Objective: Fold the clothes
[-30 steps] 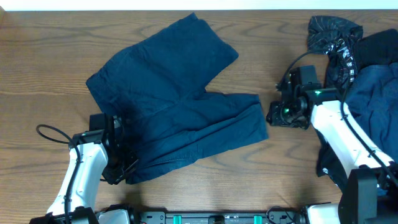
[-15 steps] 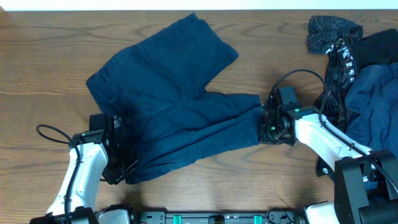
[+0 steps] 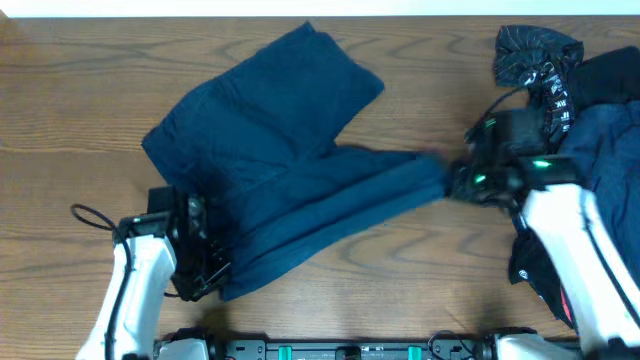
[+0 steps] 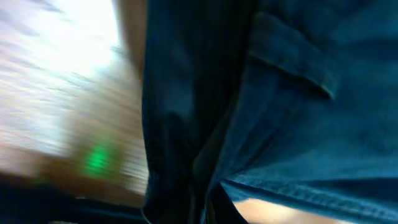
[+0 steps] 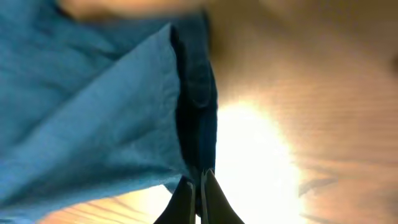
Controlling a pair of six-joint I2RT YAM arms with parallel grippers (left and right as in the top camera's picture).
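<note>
A wooden table (image 3: 60,120) fills the overhead view. The navy trousers (image 3: 270,170) lie across its middle as the largest piece of cloth. One leg runs toward the far edge, and the other is drawn out to the right in a long, narrowing band. The wide end sits at the left, with its near-left corner by the left arm.

At the far right lies a heap of clothes (image 3: 605,150), mostly navy. A black garment (image 3: 530,50) with white print is crumpled at its far end, and the heap is apart from the trousers.

The right gripper (image 3: 458,182) is at the right tip of the stretched leg, between the trousers and the heap. Its wrist view shows the right gripper (image 5: 200,183) with both fingers pressed together on the hem, and the navy trousers (image 5: 93,124) spread up and to the left from that pinch.

The left gripper (image 3: 200,268) is at the near-left corner of the trousers, touching the cloth edge. Its wrist view is blurred and mostly filled by the navy trousers (image 4: 298,137), with a seam and folds gathering toward the bottom. The fingers cannot be made out, so I cannot tell whether they are clenched on the cloth. A thin black cable (image 3: 85,212) loops in the air just left of that arm.
</note>
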